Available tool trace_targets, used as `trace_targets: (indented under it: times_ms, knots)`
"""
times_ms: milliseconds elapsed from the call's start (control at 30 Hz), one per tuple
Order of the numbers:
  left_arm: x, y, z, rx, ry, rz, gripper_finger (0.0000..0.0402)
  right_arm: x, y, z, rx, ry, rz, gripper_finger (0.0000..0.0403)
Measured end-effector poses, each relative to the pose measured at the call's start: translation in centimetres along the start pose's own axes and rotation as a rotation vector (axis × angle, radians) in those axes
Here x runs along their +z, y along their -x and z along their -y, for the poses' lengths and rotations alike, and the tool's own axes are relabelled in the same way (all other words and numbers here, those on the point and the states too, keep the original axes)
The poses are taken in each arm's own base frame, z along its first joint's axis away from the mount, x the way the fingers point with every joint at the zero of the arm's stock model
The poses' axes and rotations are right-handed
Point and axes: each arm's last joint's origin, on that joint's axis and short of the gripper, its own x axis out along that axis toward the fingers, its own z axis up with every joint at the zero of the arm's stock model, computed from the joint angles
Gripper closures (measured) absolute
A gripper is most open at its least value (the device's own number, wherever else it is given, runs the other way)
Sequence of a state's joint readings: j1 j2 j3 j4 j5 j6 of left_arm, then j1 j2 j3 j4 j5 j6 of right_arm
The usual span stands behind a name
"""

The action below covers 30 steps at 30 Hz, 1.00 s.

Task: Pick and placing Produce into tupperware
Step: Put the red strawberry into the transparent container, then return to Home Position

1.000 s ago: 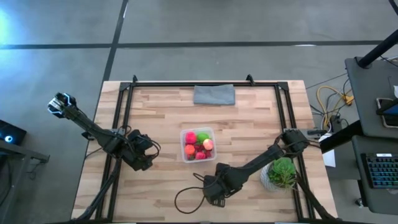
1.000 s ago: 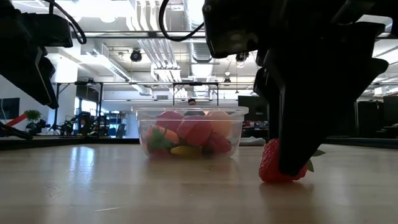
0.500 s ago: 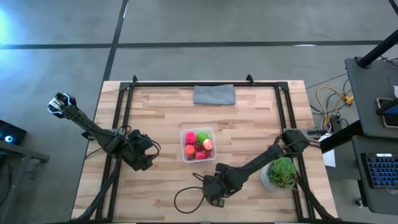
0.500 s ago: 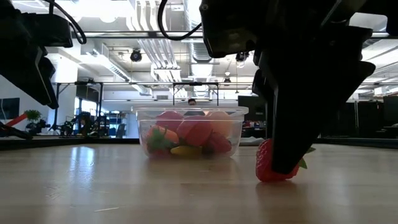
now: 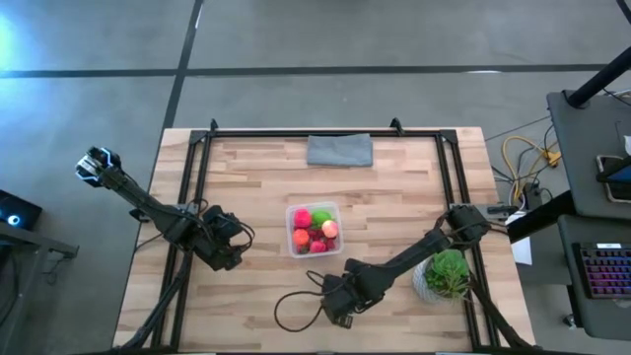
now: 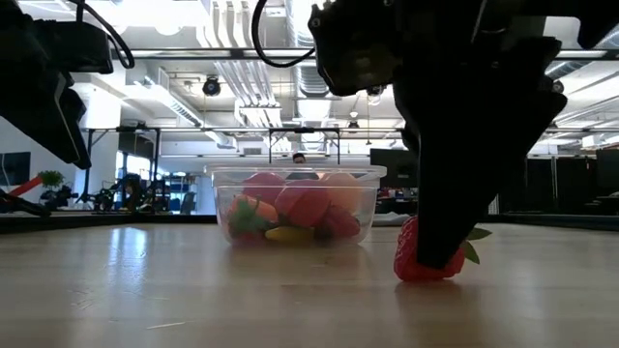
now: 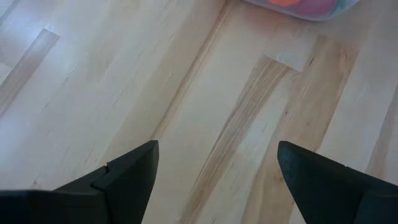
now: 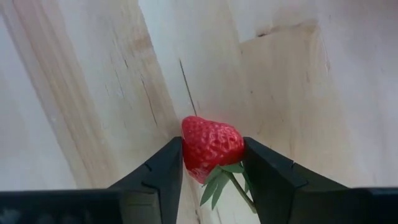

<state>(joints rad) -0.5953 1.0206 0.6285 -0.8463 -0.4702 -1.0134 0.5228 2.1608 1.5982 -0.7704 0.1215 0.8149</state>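
Observation:
The clear tupperware (image 5: 314, 229) stands mid-table and holds pink, green, orange and peach produce (image 6: 302, 211); it shows again in the low view (image 6: 295, 203). A red strawberry (image 8: 211, 146) with green leaves lies near the table's near edge, also seen in the low view (image 6: 418, 259). My right gripper (image 8: 212, 150) is down at it, shut on it, and shows in the high view (image 5: 335, 304). My left gripper (image 7: 217, 163) is open and waits above bare wood, left of the tupperware (image 7: 305, 6). My right gripper pinches the strawberry by its two sides (image 8: 233, 148) between the two fingers, just above the leafy end. The fingers (image 6: 455, 193) come from above, pointing down. The strawberry's underside (image 6: 421, 277) sits on the table.
A potted green plant (image 5: 449, 274) stands right of my right arm. A folded grey cloth (image 5: 339, 150) lies at the far edge. A black cable loop (image 5: 296, 311) lies beside my right gripper. Black rails (image 5: 192, 187) run along the table's sides.
My right gripper has closed further on the strawberry between its fingers.

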Motion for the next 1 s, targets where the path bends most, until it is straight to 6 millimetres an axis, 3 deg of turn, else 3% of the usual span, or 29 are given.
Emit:
trace_targets:
  times_ms: [133, 267, 367, 500, 733, 867, 1000]
  knots:
    - [0.0, 0.0, 0.0, 0.0, 0.0, 0.0, 0.0089, 0.3, 0.9, 0.1, 0.01, -0.069, 0.019, 0.0255]
    - [0.0, 0.0, 0.0, 0.003, 0.0, 0.005, 0.0089, 1.9, 3.6, 0.8, 0.009, -0.151, 0.128, 0.0255]
    - [0.0, 0.0, 0.0, 0.006, 0.0, 0.009, 0.0089, 3.5, 5.9, 2.4, -0.029, -0.225, 0.252, 0.0255]
    - [0.0, 0.0, 0.0, 0.006, 0.0, 0.008, 0.0089, 6.1, 8.5, 5.9, -0.047, -0.315, 0.341, 0.0255]
    - [0.1, 0.0, -0.1, 0.024, -0.01, 0.034, 0.0089, 9.4, 7.8, 11.2, 0.001, -0.404, 0.249, 0.0248]
    - [0.2, 0.2, 0.1, 0.006, -0.003, 0.022, 0.0089, 10.1, 7.6, 12.4, 0.003, -0.445, 0.243, 0.0225]
    - [0.2, 0.3, 0.1, -0.012, -0.028, 0.004, 0.0089, 10.9, 8.5, 12.5, 0.013, -0.426, 0.283, 0.0209]
